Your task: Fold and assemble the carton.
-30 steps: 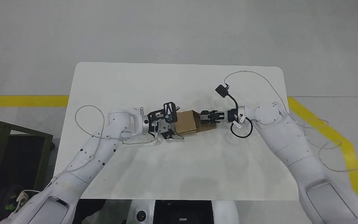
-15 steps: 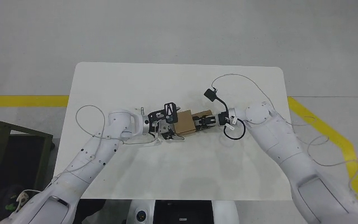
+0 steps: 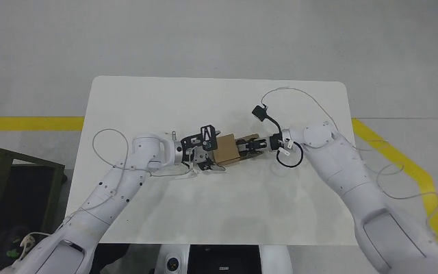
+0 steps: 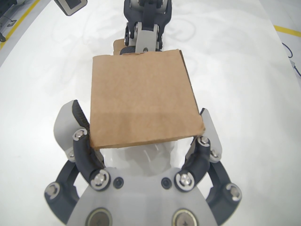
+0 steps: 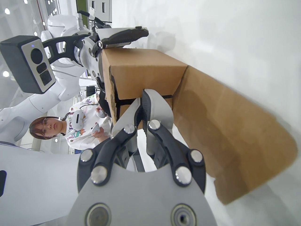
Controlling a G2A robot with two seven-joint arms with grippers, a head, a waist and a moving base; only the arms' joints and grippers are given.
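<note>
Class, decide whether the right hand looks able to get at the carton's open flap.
Probably yes: the right hand sits at the open end of the carton, the open flap juts beside it with nothing between, and the left hand grips the far end.

White table (image 3: 137,96), rounded corners, faint swirl marks on the top. Brown carton (image 3: 227,148) is held above it roughly mid-table, squared up, one flap (image 5: 230,130) open at its end. Thin white cable (image 3: 295,89) runs over the far right corner, contact unclear
</note>
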